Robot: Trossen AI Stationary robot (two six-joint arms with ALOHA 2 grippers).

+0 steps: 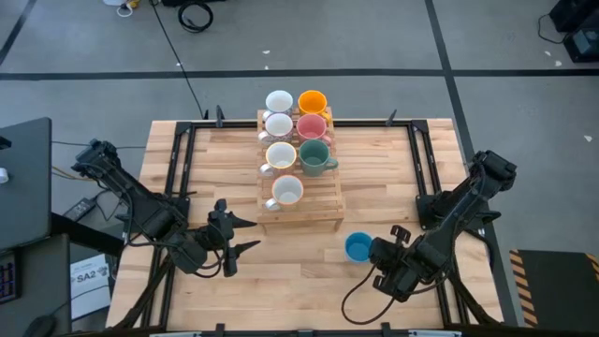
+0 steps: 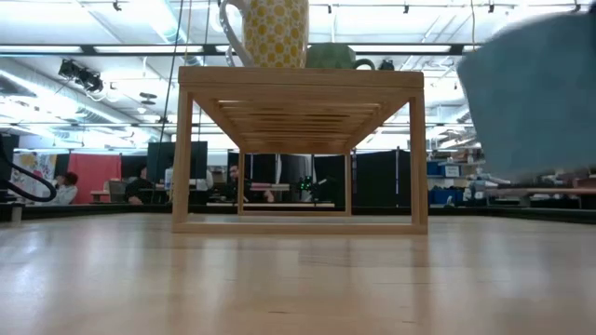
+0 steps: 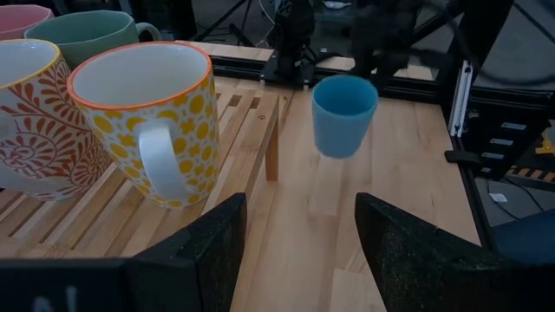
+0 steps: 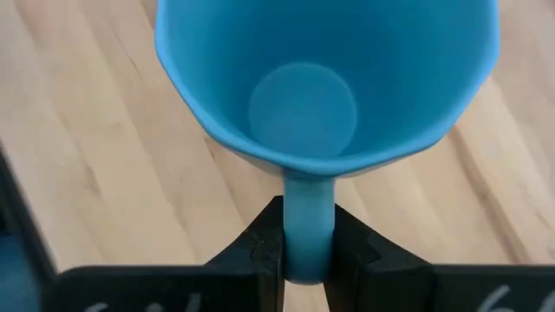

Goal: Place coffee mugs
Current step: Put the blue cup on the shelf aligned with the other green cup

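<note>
Blue mug [image 4: 325, 104] handle pinched by right gripper [image 4: 305, 251], lifted off table [image 1: 234, 281]

- A large open-plan lab or workshop hall is indicated.
- A pale butcher-block wooden table [image 1: 281, 262] edged with black metal framing [image 1: 178, 178] is seen standing on a grey concrete floor [image 1: 393, 37] marked with dark lines.
- Black cables [image 1: 192, 14] are left lying on that floor.
- Long strip ceiling lights [image 2: 140, 37] and exposed ceiling structure are visible beyond the table.
- Seated people [image 2: 65, 186], dark partitions [image 2: 382, 177] and a red panel [image 2: 93, 172] are noted in the background.
</note>
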